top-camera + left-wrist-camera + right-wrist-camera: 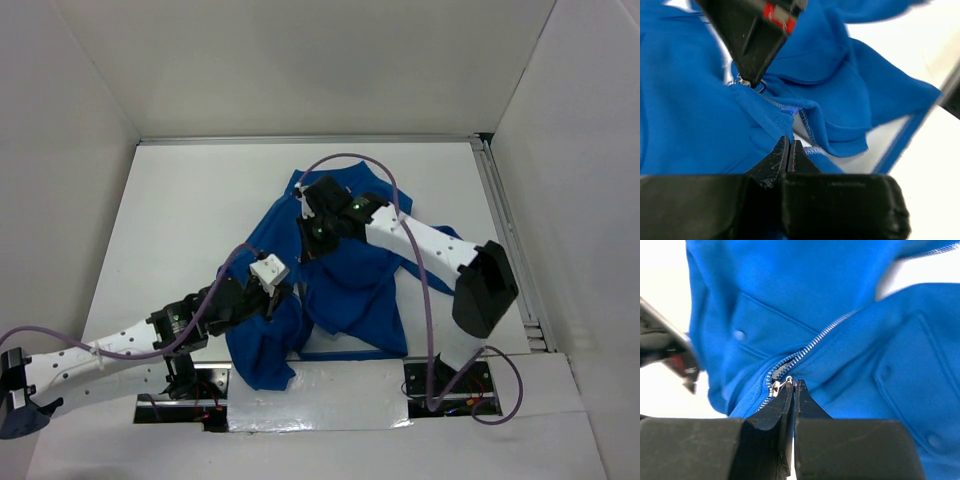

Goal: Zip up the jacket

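The left arm point(95, 352) and right arm point(432, 245) share white link shells dotted with small dark screw holes, black joint housings and a mauve-grey cable point(392, 190) along each. The left hand point(788, 150) and right hand point(793, 389) have matte black, scuffed wedge-shaped fingers. Green lights point(355, 207) glow near the right wrist.

A white table point(190, 220) sits inside plain white walls point(320, 60), with a metal rail point(507, 240) along its right edge.
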`<control>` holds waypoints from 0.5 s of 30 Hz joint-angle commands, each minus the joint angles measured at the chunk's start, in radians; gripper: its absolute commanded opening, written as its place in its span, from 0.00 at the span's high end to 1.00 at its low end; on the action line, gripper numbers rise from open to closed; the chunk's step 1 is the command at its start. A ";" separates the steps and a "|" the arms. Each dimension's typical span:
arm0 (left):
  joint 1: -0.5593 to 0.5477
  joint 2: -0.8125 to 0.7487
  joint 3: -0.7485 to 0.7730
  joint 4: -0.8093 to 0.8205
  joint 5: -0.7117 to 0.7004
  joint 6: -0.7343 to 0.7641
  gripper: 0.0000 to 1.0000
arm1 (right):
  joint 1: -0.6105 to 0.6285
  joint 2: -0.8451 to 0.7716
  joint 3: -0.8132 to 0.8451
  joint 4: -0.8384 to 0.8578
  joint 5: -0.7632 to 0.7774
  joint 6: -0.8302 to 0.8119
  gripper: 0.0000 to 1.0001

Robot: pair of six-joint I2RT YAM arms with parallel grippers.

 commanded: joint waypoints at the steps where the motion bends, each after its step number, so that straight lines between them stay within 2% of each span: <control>1: -0.081 -0.107 0.006 -0.022 0.357 -0.147 1.00 | -0.274 0.159 0.167 0.168 0.499 -0.042 1.00; 4: -0.084 -0.130 -0.034 -0.034 0.377 -0.190 1.00 | -0.273 0.194 0.195 0.205 0.506 -0.091 1.00; 8: -0.084 -0.155 -0.058 -0.020 0.376 -0.205 1.00 | -0.262 0.128 0.121 0.247 0.465 -0.119 1.00; 10: -0.084 -0.152 -0.068 -0.022 0.329 -0.224 1.00 | -0.247 0.066 0.014 0.273 0.345 -0.144 1.00; 12: -0.082 -0.130 -0.063 -0.049 0.287 -0.250 1.00 | -0.209 -0.059 -0.139 0.320 0.289 -0.153 1.00; 13: -0.082 -0.119 -0.055 -0.059 0.262 -0.265 0.91 | -0.157 -0.141 -0.185 0.329 0.278 -0.145 1.00; 14: -0.084 -0.097 -0.049 -0.063 0.262 -0.265 0.77 | -0.132 -0.177 -0.262 0.342 0.257 -0.144 1.00; 15: -0.084 -0.086 -0.039 -0.060 0.265 -0.264 0.44 | -0.109 -0.204 -0.296 0.342 0.247 -0.129 1.00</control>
